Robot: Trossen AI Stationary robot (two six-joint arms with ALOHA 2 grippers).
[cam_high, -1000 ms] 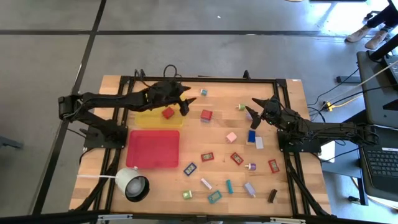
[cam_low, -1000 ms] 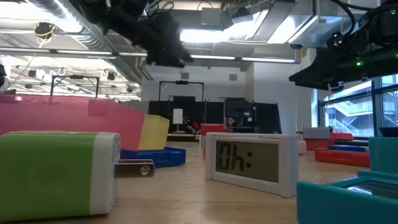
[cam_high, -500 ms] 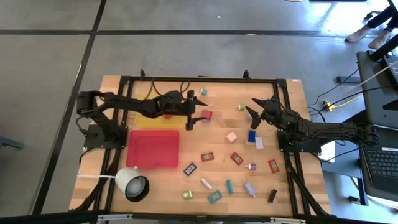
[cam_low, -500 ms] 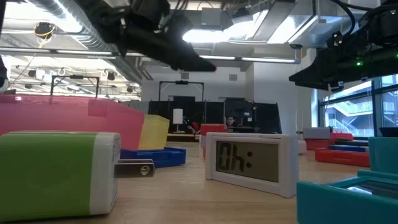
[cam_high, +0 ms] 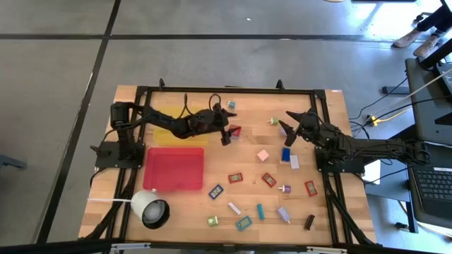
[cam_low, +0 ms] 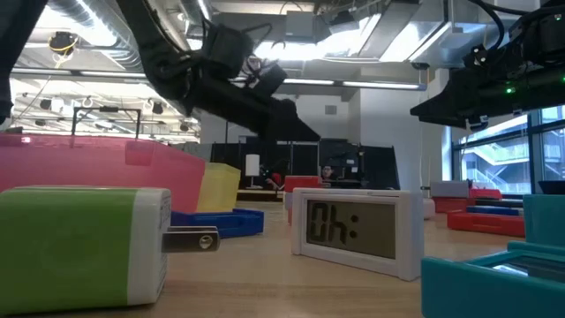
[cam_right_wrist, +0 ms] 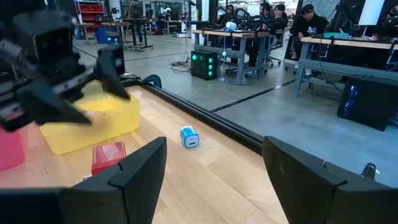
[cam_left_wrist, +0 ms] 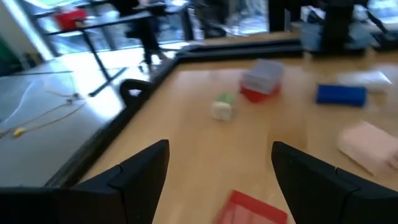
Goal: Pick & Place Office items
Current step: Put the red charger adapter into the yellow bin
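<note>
Lighting: even, bright overhead; ceiling strip glare in low view. Shadows: soft, short on desk [cam_high: 247, 152]. Left wrist view motion-blurred throughout. Low view foreground reasonably sharp.

A yellow tray [cam_high: 169, 136] sits on the wooden worktop [cam_high: 325, 116], a red tray [cam_high: 174, 168] just beside it, a white corded cup [cam_high: 150, 209] nearby.
</note>
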